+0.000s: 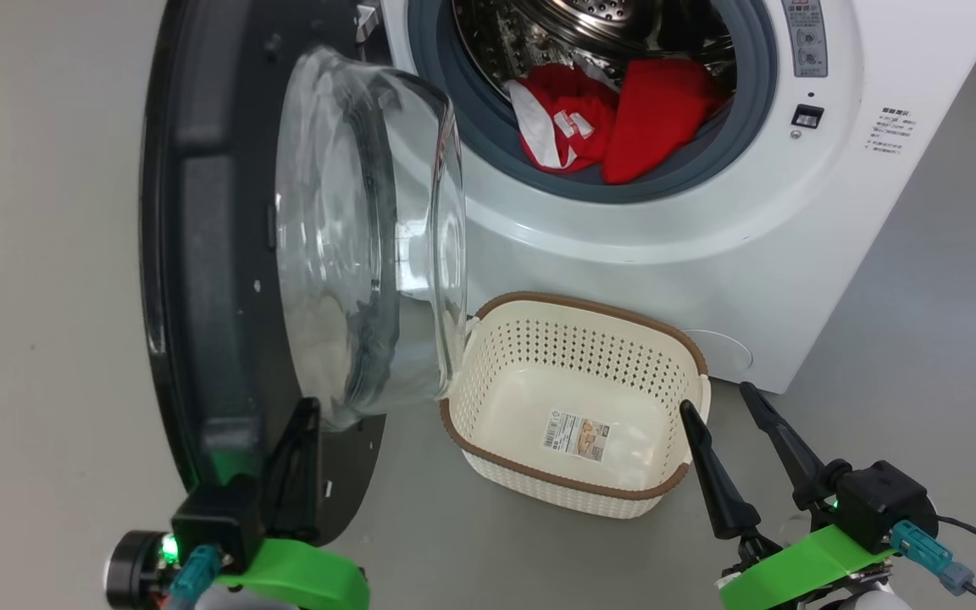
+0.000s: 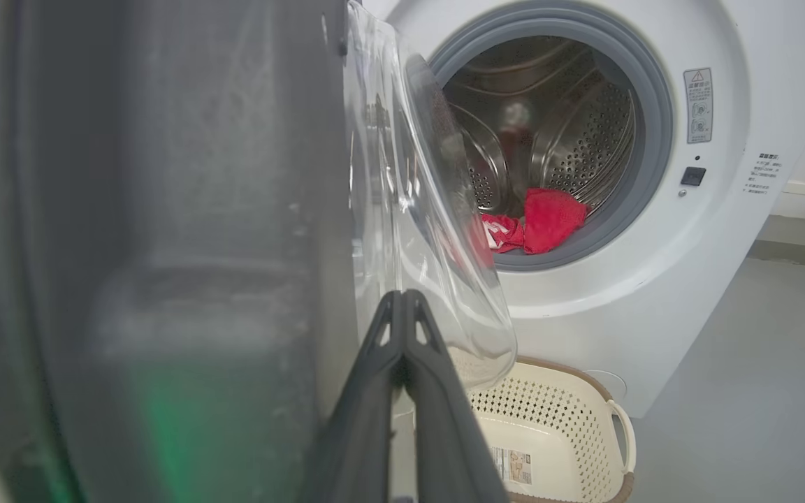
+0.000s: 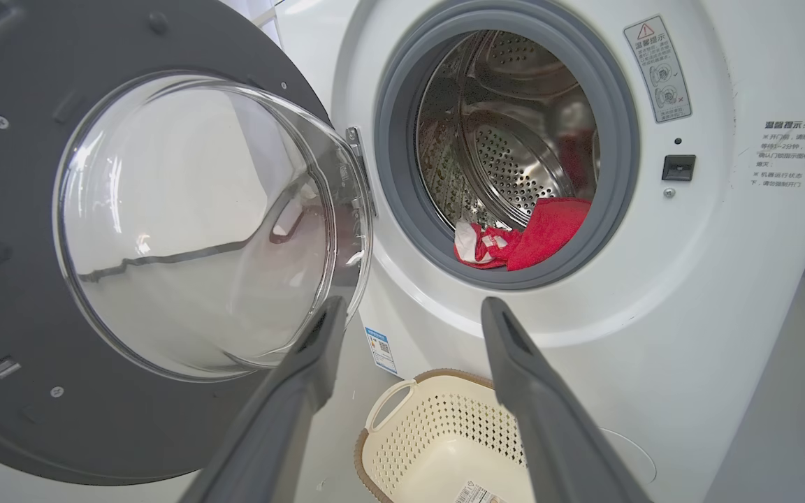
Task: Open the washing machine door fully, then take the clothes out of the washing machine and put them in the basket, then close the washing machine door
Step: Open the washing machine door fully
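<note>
— Right gripper (image 1: 715,398): fingers apart, empty, beside the basket (image 1: 590,302). Clothes (image 1: 623,119)?
— Roughly twelve o'clock from it, heaped crosswise in the mouth of the washing machine (image 1: 708,254). Left gripper (image 1: 310,411) pressed together by the washing machine door (image 1: 200,254), farther off.

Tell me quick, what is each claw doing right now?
Left claw: closed, holding nothing, beside the washing machine door.
Right claw: open, holding nothing.
</note>
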